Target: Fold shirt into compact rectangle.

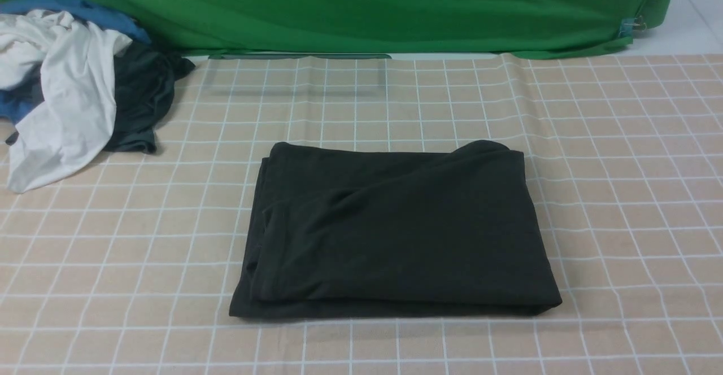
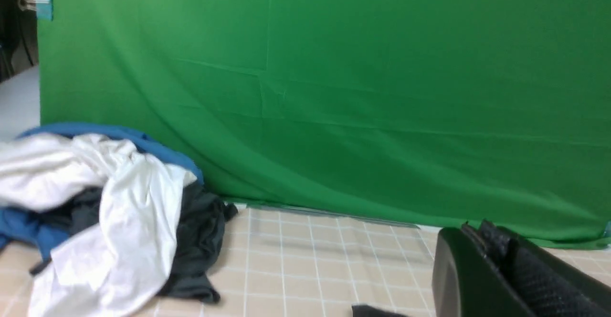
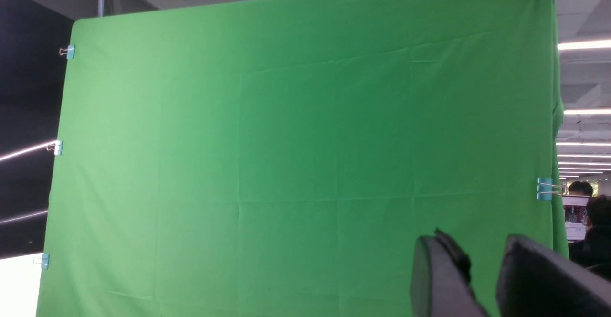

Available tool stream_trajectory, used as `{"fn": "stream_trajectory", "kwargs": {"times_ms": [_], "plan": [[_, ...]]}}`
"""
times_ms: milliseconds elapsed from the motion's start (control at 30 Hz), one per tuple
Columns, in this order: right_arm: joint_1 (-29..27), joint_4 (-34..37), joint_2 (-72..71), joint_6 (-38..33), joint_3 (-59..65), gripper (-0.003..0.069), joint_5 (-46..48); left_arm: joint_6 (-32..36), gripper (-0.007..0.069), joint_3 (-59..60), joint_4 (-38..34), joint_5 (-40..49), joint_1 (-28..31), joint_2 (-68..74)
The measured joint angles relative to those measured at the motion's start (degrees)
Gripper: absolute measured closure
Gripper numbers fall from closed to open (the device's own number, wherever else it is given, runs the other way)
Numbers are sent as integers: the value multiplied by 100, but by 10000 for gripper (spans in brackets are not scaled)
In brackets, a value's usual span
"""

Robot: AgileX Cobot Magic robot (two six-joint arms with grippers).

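Shirt: the black shirt [image 1: 395, 231] lies folded into a near-rectangle on the near-middle of the checked tablecloth [image 1: 621, 194], long axis running left to right, stacked edges showing along the near and left sides.
Fold state: by my reading the fold is essentially done; one far-right corner bulges slightly above the straight far edge.
Left gripper: the left gripper [image 2: 496, 259] shows only in its own wrist view, jaws pressed together with nothing between them, lifted and looking across the cloth toward the pile.
Right gripper: the right gripper [image 3: 482, 279] shows only in its wrist view, a clear gap between its two fingers, grasping nothing, aimed up at the backdrop.
Key relation: neither arm appears in the front view, so both stand back on the near side and the shirt lies ahead of them; which arm is nearer I cannot tell.
Clothes pile: white garment [image 1: 62, 92], dark grey garment [image 1: 144, 98] and blue garment [image 1: 85, 13] are heaped at the far left, well apart from the shirt.
Backdrop: a green backdrop [image 1: 361, 8] hangs behind the table.
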Motion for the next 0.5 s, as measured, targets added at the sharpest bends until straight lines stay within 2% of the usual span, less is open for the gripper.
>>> {"fn": "stream_trajectory", "kwargs": {"times_ms": [133, 300, 500], "plan": [[0, 0, 0, 0, 0, 424, 0, -86, 610, 1266, 66, -203, 0, -869], [0, 0, 0, 0, 0, 420, 0, -86, 610, 2395, 173, -473, 0, -1310], [0, 0, 0, 0, 0, 420, 3, -92, 610, 2548, 209, -221, 0, -1335]]}}
